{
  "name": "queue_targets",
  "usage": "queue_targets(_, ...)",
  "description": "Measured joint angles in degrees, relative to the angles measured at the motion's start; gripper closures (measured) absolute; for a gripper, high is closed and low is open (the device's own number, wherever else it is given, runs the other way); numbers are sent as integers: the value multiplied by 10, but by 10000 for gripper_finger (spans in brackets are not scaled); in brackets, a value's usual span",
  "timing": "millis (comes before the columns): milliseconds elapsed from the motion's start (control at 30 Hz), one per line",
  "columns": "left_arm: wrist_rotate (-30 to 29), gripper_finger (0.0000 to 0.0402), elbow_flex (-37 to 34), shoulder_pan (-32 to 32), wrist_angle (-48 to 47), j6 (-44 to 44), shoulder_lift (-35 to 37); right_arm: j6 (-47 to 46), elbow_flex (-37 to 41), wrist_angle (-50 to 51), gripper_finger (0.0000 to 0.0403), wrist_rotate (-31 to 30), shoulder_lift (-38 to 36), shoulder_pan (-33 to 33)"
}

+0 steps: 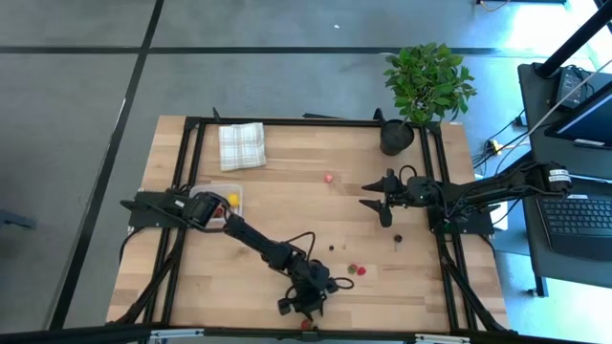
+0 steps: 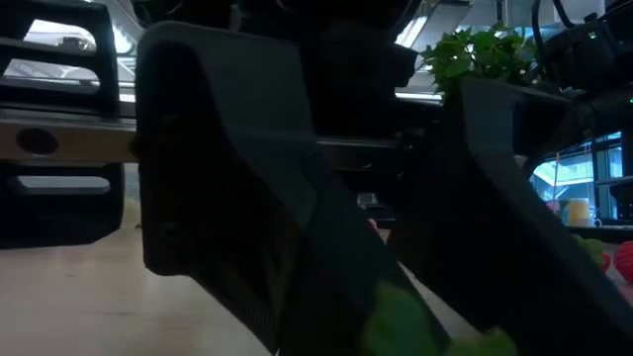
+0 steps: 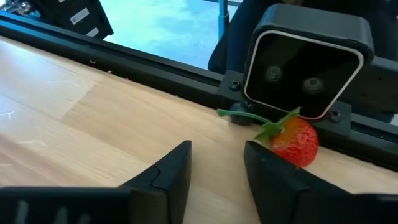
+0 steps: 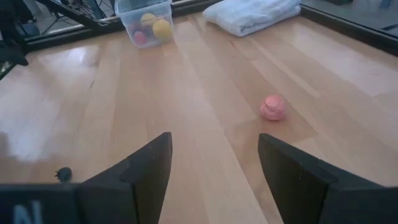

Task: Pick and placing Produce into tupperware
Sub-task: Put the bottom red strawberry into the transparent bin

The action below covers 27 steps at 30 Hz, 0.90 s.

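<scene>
Left claw (image 3: 214,165) at surface's front edge, fingers apart, empty. Strawberry (image 3: 295,142) lies beside one finger, not between: closing may nudge it off. Tupperware (image 1: 218,202) near left edge.

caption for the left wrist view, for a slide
Left gripper, fingers apart with nothing between them, low over the wooden table beside a red strawberry at the table's black edge rail.

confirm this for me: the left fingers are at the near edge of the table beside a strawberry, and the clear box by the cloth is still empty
Not quite: the clear box is not empty. The right wrist view shows yellow and reddish fruit pieces already inside it. The rest holds: the left gripper is down at the near table edge, its fingers beside a strawberry and not closed on it, and the box sits near the folded cloth.
</scene>
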<state>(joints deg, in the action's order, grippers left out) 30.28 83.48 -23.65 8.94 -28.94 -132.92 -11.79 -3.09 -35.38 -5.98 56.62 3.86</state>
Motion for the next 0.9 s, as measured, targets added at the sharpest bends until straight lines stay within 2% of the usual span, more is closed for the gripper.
queue_targets(167, 7, 310, 0, -9, -5, 1, 0, 0, 0, 0, 163, 0, 0, 0)
queue_targets(367, 9, 391, 0, -16, -14, 17, 1, 0, 0, 1, 163, 0, 0, 0)
queue_targets(733, 9, 398, 0, -18, -20, 21, 1, -2, 0, 1, 163, 0, 0, 0)
queue_targets(900, 5, 401, 1, -18, -29, 64, 2, -6, 0, 1, 163, 0, 0, 0)
